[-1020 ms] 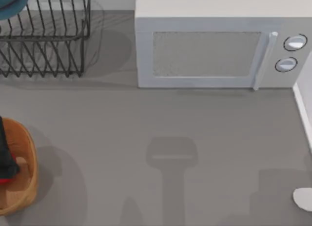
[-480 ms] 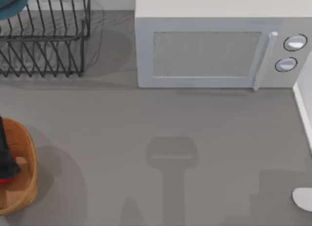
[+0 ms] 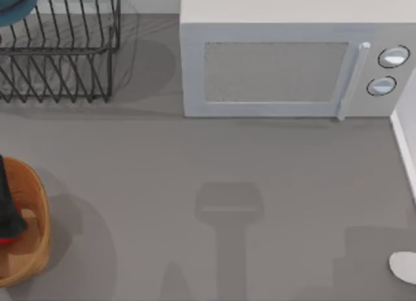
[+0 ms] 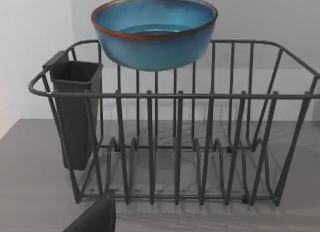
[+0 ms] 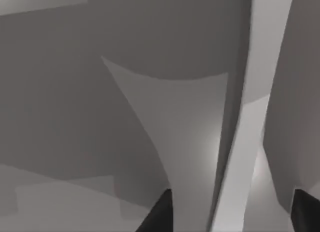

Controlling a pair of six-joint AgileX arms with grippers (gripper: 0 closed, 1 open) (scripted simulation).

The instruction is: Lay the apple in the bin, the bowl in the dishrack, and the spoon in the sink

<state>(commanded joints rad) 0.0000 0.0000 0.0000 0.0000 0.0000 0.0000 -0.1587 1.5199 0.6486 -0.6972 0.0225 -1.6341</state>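
The grey-white boxy microwave [image 3: 296,60] stands well apart from the left gripper [image 3: 6,213], whose finger state I cannot tell. The black wire dishrack [image 4: 175,142] faces it, carrying the teal-blue glazed bowl [image 4: 154,30]. Around the gripper sits the round tan wooden bin [image 3: 32,229], a bright-red apple [image 3: 5,240] touching it. The smooth white shape far across is part of the right arm.

Left arm at the top view's far left edge, a dark shape reaching down into the bin [image 3: 36,233], with the left gripper [image 3: 8,213] low inside the bin's wall. One dark fingertip [image 4: 95,217] visible at the edge of the left wrist view. Two dark fingertips [image 5: 157,214] of the right gripper [image 5: 230,212] set well apart in the right wrist view, jaws spread.
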